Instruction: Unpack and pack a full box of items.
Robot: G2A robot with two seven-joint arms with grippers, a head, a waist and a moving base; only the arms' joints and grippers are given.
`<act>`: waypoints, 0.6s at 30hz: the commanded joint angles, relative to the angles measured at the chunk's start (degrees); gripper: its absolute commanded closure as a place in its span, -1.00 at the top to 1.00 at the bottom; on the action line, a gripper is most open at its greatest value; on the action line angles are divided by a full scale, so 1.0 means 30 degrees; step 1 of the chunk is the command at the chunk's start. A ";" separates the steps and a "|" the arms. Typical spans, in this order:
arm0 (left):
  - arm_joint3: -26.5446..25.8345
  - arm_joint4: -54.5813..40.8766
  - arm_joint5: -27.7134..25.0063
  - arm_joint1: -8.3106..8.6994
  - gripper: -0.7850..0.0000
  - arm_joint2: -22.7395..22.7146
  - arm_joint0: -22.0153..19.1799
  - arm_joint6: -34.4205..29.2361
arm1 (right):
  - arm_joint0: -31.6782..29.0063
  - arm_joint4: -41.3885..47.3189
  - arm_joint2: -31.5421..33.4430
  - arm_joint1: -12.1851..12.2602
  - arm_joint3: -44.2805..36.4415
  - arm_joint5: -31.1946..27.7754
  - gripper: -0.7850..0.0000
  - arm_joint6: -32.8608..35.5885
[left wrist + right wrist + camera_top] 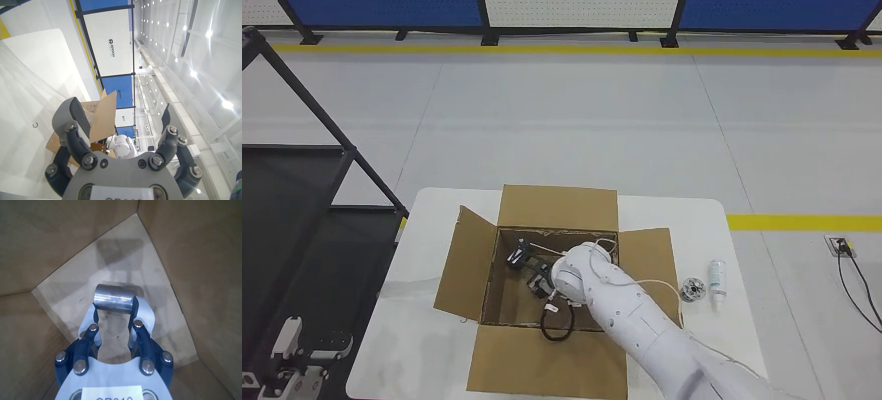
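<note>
A metal cylinder (113, 301) was at the fingertips of the right gripper (115, 306). It was down inside the cardboard box (557, 208). It could not be told if the box floor was touched. The floor around it was seen bare.

The box was set on the white table (432, 300) with its flaps folded out. Two things were laid on the table near the box's right flap: a small round metal part (693, 290) and a white bottle (717, 283), just beside each other.

The left gripper (122, 110) was spread wide with nothing in it. It was turned up toward the ceiling, well away from the box.

The unpacking was judged to be almost done, since the cylinder looked like the last thing in the box. It could also have been the first thing put back in; that could not be told. Either way, most of the packing was judged to be left, with the bottle and the round part not yet put inside.
</note>
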 commanded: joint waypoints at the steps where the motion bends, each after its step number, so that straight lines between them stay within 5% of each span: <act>1: -0.0032 0.0051 0.0007 -0.0004 1.00 0.0019 0.0008 0.0053 | -0.0423 -0.0215 0.0416 0.0434 -0.1178 0.0229 0.46 0.0565; 5: -0.0065 0.0075 -0.0034 -0.0012 1.00 0.0054 0.0014 0.0116 | -0.1477 -0.0803 0.1324 0.1305 -0.3613 0.0712 0.95 0.2143; 18: -0.0045 0.0066 0.0047 -0.0013 1.00 0.0014 -0.0046 0.0204 | -0.4282 -0.3177 0.3350 0.2832 -0.8992 0.1967 0.79 0.4174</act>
